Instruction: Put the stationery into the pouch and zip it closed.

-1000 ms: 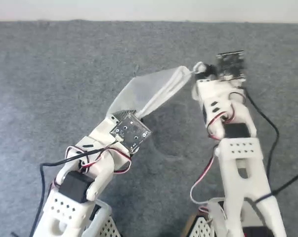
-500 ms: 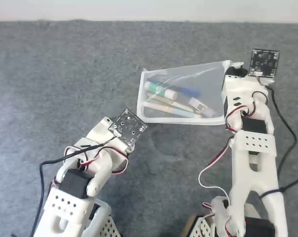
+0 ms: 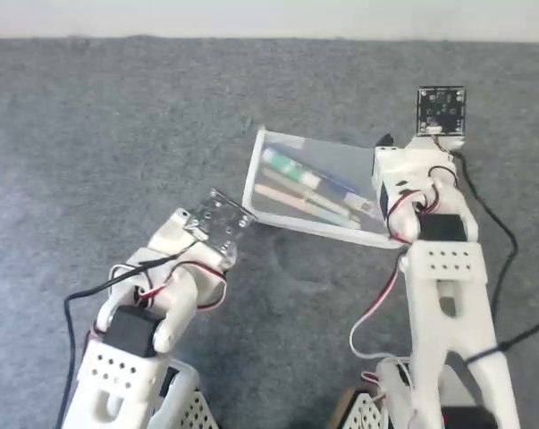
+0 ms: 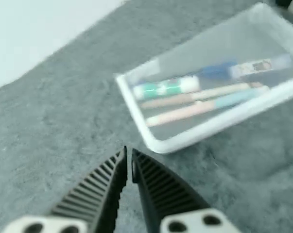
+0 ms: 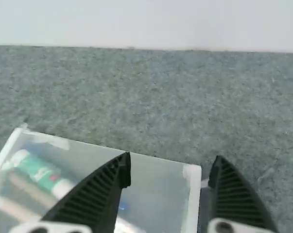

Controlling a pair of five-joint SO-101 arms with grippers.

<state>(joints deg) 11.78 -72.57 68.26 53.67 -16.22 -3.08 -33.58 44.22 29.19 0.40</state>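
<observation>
**Filled pouch flat on the grey mat, one gripper clenched, one spread**

The pouch (image 3: 309, 183) is a flat rectangle of clear, slightly frosted plastic with a narrow white border along its edges and rounded corners. It lies on the mat (image 3: 90, 116) towards the far side, tilted at a slant. One short end points at the left arm and the other is tucked under the right arm's wrist. The stationery (image 3: 305, 192) shows through its skin, laid lengthwise and side by side. There is a stubby white marker (image 4: 165, 89) with a green band, a slim blue pen (image 4: 216, 70), and pale pencils (image 4: 185, 110) in peach and light blue tones. Whether the zip is drawn cannot be told.

The left gripper (image 4: 128, 156) hangs just short of the pouch's near corner, apart from it. Its black, ribbed, wedge-shaped fingers are clenched tip to tip with nothing between them. The right gripper (image 5: 170, 170) sits over the pouch's other end with its ribbed fingers (image 5: 112, 182) spread wide. They straddle the white-edged corner without pinching it.

The mat is a dull grey felt with a short, fuzzy nap, and it meets a smooth white wall (image 3: 251, 18) at the back. Both arms are glossy white moulded plastic with red, black and white wires looped along them
</observation>
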